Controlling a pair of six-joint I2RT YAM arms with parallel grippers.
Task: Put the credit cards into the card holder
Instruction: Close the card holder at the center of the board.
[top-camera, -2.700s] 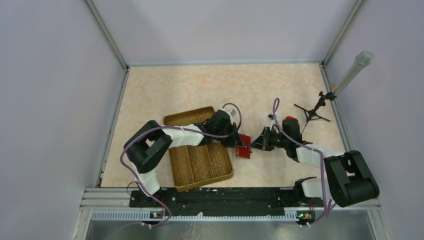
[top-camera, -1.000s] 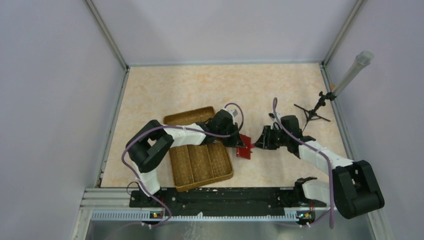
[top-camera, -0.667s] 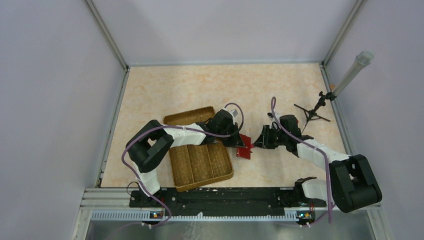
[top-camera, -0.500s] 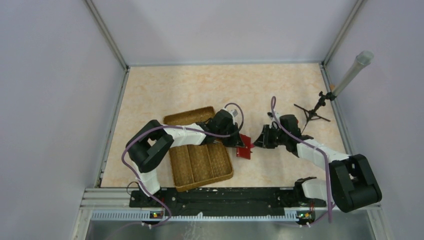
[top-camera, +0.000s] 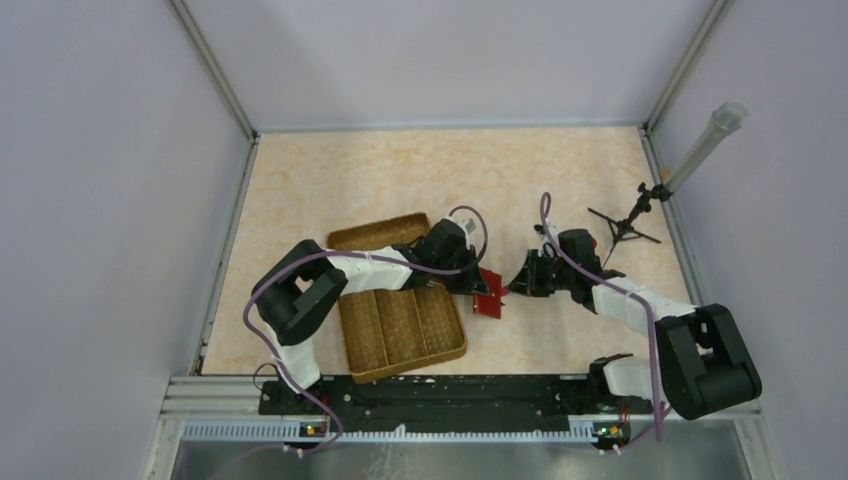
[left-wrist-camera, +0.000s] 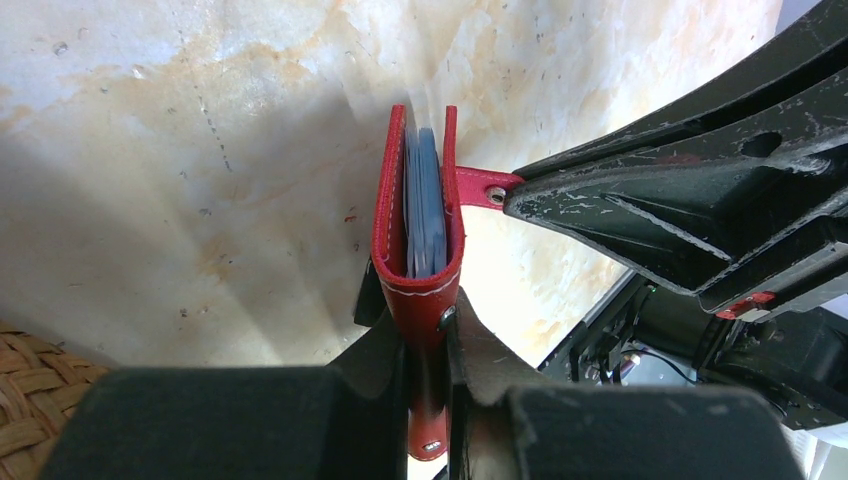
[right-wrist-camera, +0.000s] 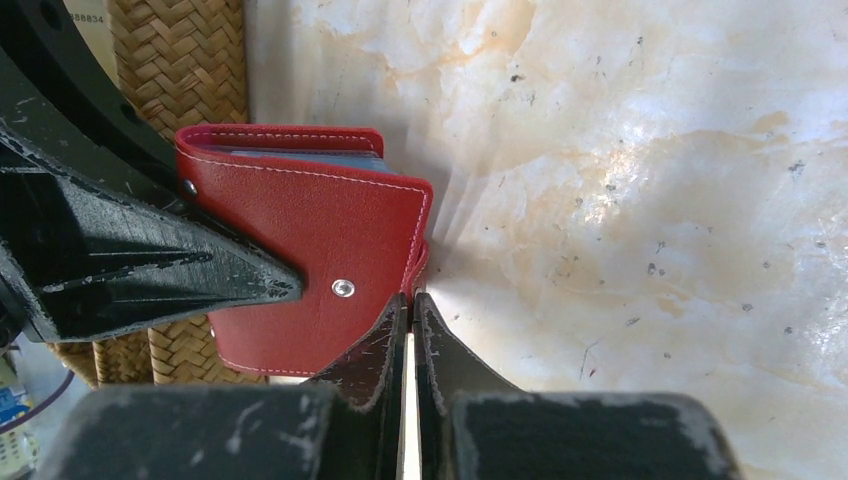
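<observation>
The card holder (top-camera: 487, 296) is a dark red wallet, held on edge just right of the woven tray. My left gripper (top-camera: 470, 278) is shut on its spine (left-wrist-camera: 428, 300); blue slots (left-wrist-camera: 424, 200) show between the covers. My right gripper (top-camera: 514, 286) meets it from the right. Its fingers (left-wrist-camera: 650, 190) are pinched on the wallet's red snap strap (left-wrist-camera: 484, 187). In the right wrist view the jaws (right-wrist-camera: 410, 300) stand almost together at the wallet's edge (right-wrist-camera: 330, 240). A loose credit card shows in the woven tray. A thin pale edge (left-wrist-camera: 424, 98) stands at the wallet's far end; I cannot tell what it is.
The brown woven divided tray (top-camera: 400, 320) lies under the left arm, close to the wallet, and shows in the right wrist view (right-wrist-camera: 180, 60). A black tripod stand (top-camera: 625, 225) with a long grey tube (top-camera: 706, 145) stands at the right wall. Enclosure walls surround the table.
The right forearm has shifted a little and its gripper has crept slightly toward the wallet. The left arm and the wallet have stayed in place.
</observation>
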